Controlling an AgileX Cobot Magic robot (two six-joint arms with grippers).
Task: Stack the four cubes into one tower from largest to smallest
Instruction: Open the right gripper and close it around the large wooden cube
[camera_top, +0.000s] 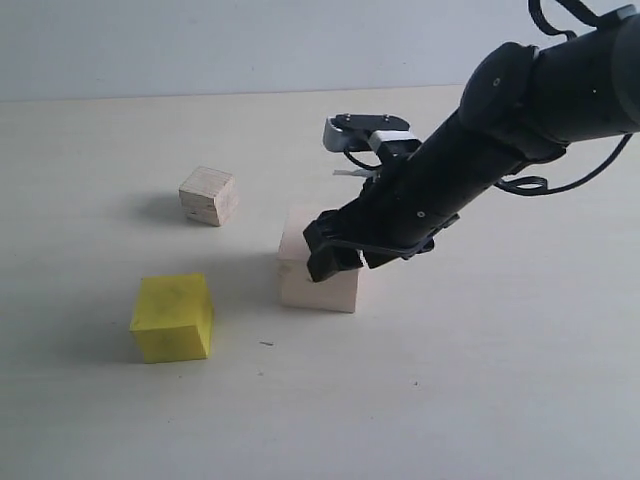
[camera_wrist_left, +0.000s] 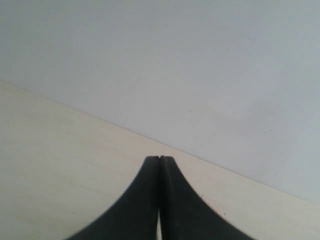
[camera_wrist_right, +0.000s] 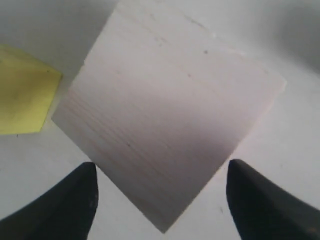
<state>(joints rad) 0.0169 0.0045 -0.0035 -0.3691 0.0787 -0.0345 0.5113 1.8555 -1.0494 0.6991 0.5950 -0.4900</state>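
**Three cubes on a pale table, right gripper at the largest**

Yellow cube: smooth and bright, placed left of and in front of the large pale wood cube, with open table all round.
Grainy wood cube: smaller, placed left of and behind the large cube, well apart.
Large cube: set flat on the table; fine grain is shown only in the right wrist view.
Right gripper: hung over the large cube, jaws spread wide either side of one corner.
Left gripper: seen only in its wrist view, black fingers pressed together.
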